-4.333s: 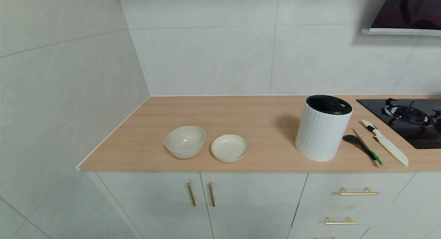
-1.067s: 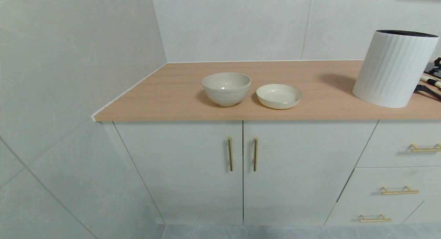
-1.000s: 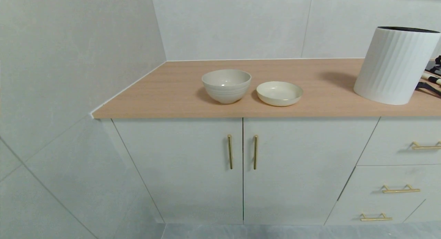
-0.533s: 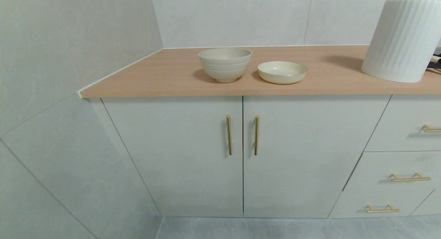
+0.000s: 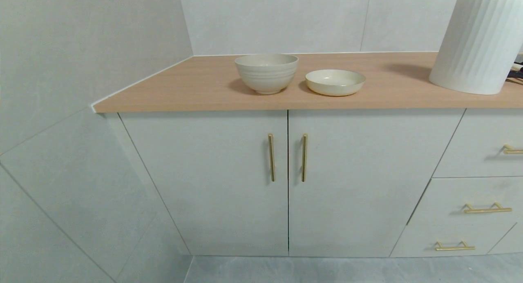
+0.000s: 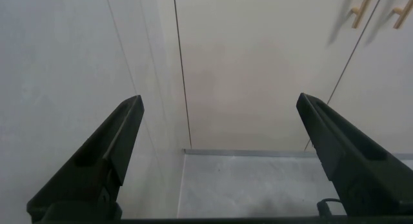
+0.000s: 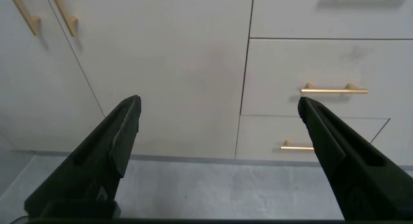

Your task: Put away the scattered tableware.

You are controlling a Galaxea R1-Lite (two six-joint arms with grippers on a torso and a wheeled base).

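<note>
A deep beige bowl (image 5: 266, 72) and a shallow cream dish (image 5: 335, 82) sit side by side on the wooden countertop (image 5: 196, 91), above a two-door cabinet with gold handles (image 5: 271, 157). My left gripper (image 6: 219, 111) hangs open low down, facing the left cabinet door and the floor. My right gripper (image 7: 219, 111) is open too, low in front of the drawers (image 7: 335, 88), with nothing between its fingers.
A tall white ribbed utensil holder (image 5: 478, 44) stands at the counter's right end, with dark utensil tips (image 5: 515, 70) just behind it. Drawers with gold pulls (image 5: 487, 209) lie right of the doors. A tiled wall closes the left side. Grey floor (image 5: 327, 270) runs below.
The head camera has dropped and come closer, so the counter sits higher in the picture and the cabinet fronts show. The bowl, dish and holder have kept their places on the counter.
</note>
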